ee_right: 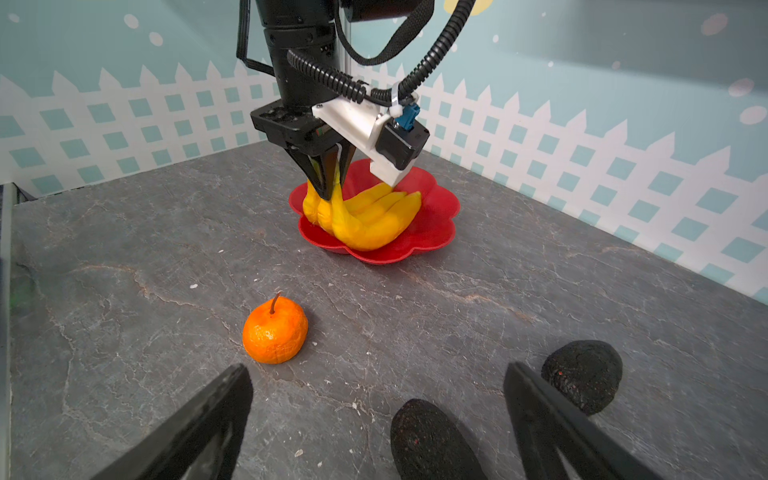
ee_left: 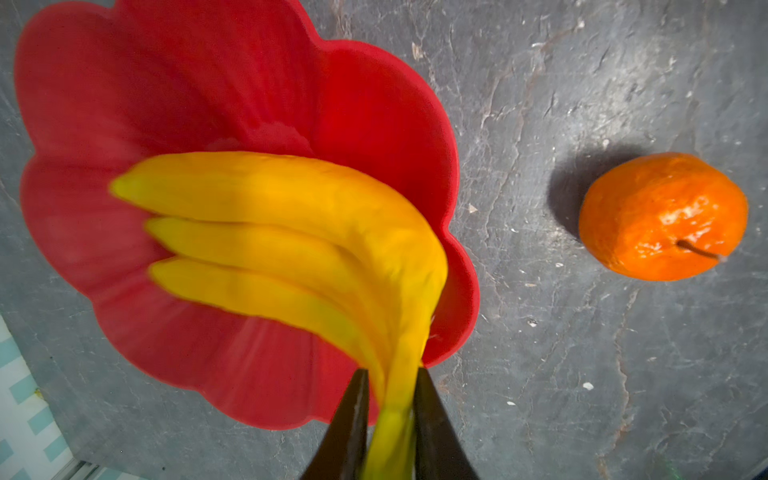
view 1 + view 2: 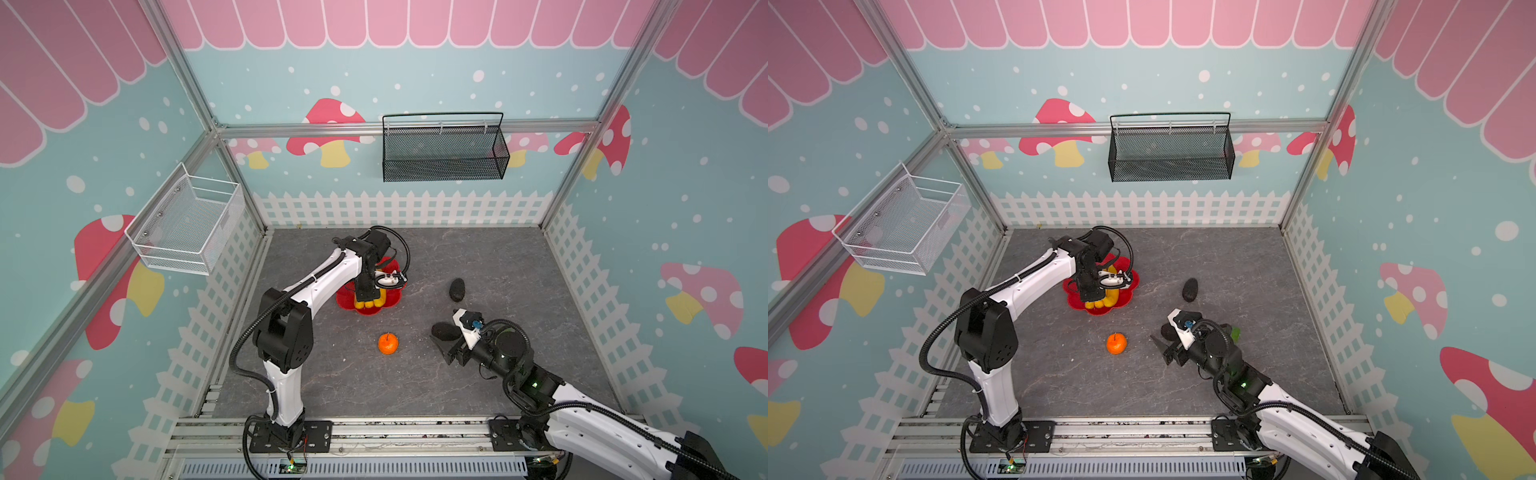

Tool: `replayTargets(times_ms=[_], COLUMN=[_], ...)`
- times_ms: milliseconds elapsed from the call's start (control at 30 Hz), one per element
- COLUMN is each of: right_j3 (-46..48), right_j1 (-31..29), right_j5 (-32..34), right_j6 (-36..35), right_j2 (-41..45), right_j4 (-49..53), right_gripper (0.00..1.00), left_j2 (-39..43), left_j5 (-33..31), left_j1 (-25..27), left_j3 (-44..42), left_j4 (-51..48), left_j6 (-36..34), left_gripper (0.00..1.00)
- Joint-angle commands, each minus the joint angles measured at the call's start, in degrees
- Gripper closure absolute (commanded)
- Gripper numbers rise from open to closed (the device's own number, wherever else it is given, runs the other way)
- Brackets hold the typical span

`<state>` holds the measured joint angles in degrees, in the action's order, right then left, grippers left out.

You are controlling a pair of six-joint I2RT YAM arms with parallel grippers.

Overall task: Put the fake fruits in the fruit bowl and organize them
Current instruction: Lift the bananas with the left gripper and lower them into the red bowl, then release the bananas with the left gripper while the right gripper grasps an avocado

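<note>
Vertically, left pincer (image 1: 330, 191) grips bananas (image 1: 374, 220) in red bowl (image 1: 440, 216); right pincer (image 1: 376, 368) gapes wide.

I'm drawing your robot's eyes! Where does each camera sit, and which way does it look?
Top views: high up front, looking down on the table; left arm and right arm show.
Left wrist: above the red bowl, looking down; left gripper straddles the stem of the bananas.
Right wrist: low, facing the bowl; open right gripper and left arm show.
Shared: both wrist views show bowl, bananas, orange.
</note>
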<state>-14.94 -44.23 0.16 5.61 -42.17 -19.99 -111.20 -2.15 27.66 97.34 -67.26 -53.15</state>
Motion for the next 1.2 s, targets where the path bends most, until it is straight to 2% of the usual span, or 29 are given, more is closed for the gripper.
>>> replayTargets(times_ms=[0, 133, 233, 267, 433, 533, 667, 800, 900, 1033, 1167], right_j3=[0.2, -1.2, -2.3, -2.7, -6.2, -7.4, -9.6, -11.8, -12.7, -10.8, -10.3], right_j1=[1.0, 2.4, 3.2, 3.5, 5.0, 6.4, 8.4, 8.6, 8.6, 8.6, 8.6], right_j5=[0.9, 4.2, 7.6, 8.0, 6.7, 6.3, 3.3, -2.3, -4.8, -4.0, -3.8], right_j6=[1.1, 1.9, 1.8, 1.6, 1.3, 2.0, 3.6, 4.6, 5.2, 6.6, 7.3], right_j2=[-1.7, -6.1, -9.6, -11.2, -18.7, -20.9, -23.7, -27.5, -30.2, -30.0, -32.5], right_j4=[-0.8, 0.8, 1.9, 2.1, 4.2, 4.7, 7.2, 9.9, 11.5, 10.6, 9.9], right_gripper=[0.02, 0.02, 0.02, 0.02, 0.02, 0.02, 0.02, 0.02, 0.02, 0.02, 0.02], left_j2=[-0.2, 1.2, 5.1, 6.8, 18.8, 27.8, 38.5, 47.4, 52.9, 57.7, 59.9], left_j5=[0.3, 0.8, 2.4, 3.0, 7.1, 4.6, -2.8, -2.1, 1.2, 3.6, 0.9], left_j1=[-0.6, -0.7, -0.9, -0.9, 0.4, 4.9, 13.4, 17.5, 18.5, 18.7, 18.5], left_j3=[1.1, 0.8, 0.2, -0.3, -6.0, -14.5, -25.1, -32.7, -37.5, -43.9, -50.0], left_j4=[0.8, 1.3, 3.3, 4.1, 8.3, 13.0, 15.9, 17.5, 20.0, 26.1, 34.3], left_j6=[-1.2, -1.3, -0.6, 0.0, 4.6, 6.9, 9.5, 12.4, 13.3, 12.4, 10.6], left_gripper=[0.75, 0.68, 0.37, 0.01, 0.0, 0.0, 0.0, 0.0, 0.0, 0.0, 0.0])
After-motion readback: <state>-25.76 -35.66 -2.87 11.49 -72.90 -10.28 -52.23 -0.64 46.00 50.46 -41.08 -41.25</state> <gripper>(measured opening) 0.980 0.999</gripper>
